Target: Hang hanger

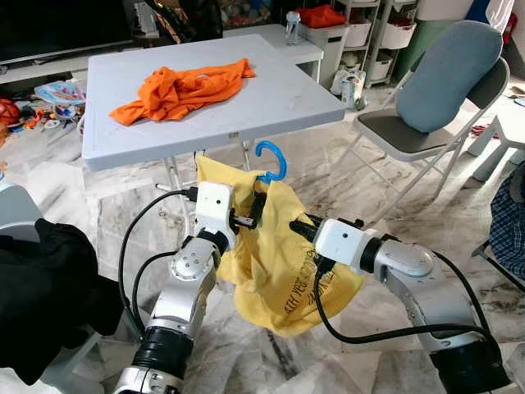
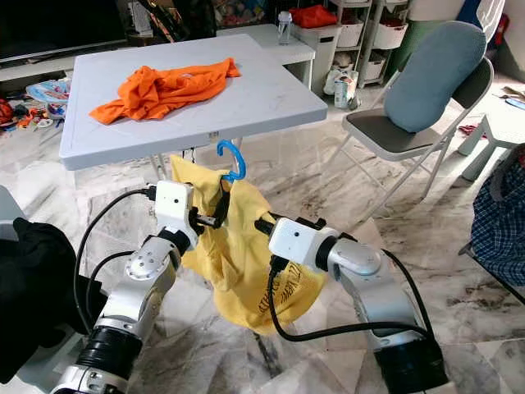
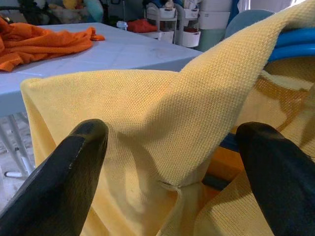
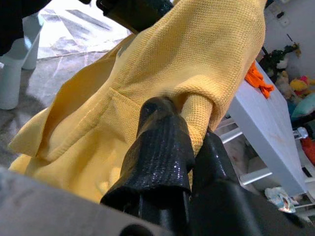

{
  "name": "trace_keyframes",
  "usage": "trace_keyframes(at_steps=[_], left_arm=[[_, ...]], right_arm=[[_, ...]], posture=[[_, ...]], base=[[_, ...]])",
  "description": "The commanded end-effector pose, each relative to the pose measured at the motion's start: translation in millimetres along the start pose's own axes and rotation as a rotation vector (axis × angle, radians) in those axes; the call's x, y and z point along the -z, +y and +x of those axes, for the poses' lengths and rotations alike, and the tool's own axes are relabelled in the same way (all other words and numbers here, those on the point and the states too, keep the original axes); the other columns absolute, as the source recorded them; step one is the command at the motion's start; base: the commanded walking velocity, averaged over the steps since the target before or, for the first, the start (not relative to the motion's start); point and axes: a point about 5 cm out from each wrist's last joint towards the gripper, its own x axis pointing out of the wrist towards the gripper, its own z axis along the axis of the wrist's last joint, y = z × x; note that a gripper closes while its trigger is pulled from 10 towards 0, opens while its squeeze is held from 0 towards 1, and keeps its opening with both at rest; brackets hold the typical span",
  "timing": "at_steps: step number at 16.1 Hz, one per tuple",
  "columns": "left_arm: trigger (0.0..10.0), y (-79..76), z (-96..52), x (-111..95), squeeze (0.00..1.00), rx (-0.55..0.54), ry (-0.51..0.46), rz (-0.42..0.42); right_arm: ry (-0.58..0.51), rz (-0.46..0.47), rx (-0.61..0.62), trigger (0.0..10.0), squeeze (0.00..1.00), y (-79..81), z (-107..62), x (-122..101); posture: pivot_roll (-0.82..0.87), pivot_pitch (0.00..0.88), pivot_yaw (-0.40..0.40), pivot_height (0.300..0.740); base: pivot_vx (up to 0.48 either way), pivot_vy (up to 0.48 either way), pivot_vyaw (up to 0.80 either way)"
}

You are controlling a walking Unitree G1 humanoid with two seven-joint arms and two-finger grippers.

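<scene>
A yellow shirt (image 1: 279, 271) hangs on a blue hanger whose hook (image 1: 273, 160) sticks up just in front of the white table (image 1: 279, 98). My left gripper (image 1: 250, 215) is at the shirt's collar below the hook. In the left wrist view its fingers (image 3: 78, 157) stand wide apart with yellow cloth (image 3: 162, 113) between them and the blue hanger bar (image 3: 295, 44) beside them. My right gripper (image 1: 302, 228) is shut on a fold of the shirt's other shoulder, and its fingertips (image 4: 162, 123) pinch the cloth in the right wrist view.
An orange shirt (image 1: 184, 89) lies crumpled on the table. A grey folding chair (image 1: 443, 90) stands to the right. Black cloth (image 1: 41, 295) sits at my left and blue checked cloth (image 1: 509, 222) at the far right. Shelves and clutter line the back wall.
</scene>
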Motion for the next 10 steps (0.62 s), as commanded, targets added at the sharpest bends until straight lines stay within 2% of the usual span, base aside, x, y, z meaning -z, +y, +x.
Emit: trace_keyframes(at_steps=[1, 3, 5, 7, 10], left_arm=[[10.0, 1.3, -2.7, 16, 0.0, -0.002, 0.084, 0.006], [10.0, -0.7, -1.8, 16, 0.0, 0.0, 0.085, 0.008], [10.0, -1.1, -1.3, 17, 0.0, -0.003, 0.088, 0.01], [10.0, -2.1, -0.4, 16, 0.0, -0.004, 0.092, 0.004], [10.0, -1.0, 2.3, 10, 0.0, -0.023, 0.057, 0.008]], right_arm=[[-0.14, -0.064, 0.052, 10.0, 0.0, -9.3, -0.2, -30], [-0.142, -0.059, 0.106, 10.0, 0.0, -15.6, 1.9, -32], [-0.169, -0.052, 0.104, 10.0, 0.0, -16.3, 1.6, -37], [-0.203, 0.018, 0.157, 10.0, 0.0, -24.7, 0.5, -43], [-0.185, 0.006, 0.072, 10.0, 0.0, -14.6, 0.3, -39]], posture=[[-0.16, 0.0, 0.006, 0.74], [-0.16, 0.0, 0.006, 0.74], [-0.16, 0.0, 0.005, 0.74], [-0.16, 0.0, 0.005, 0.74], [-0.16, 0.0, 0.004, 0.74]], base=[[0.0, 0.0, 0.0], [0.0, 0.0, 0.0], [0.0, 0.0, 0.0], [0.0, 0.0, 0.0], [0.0, 0.0, 0.0]])
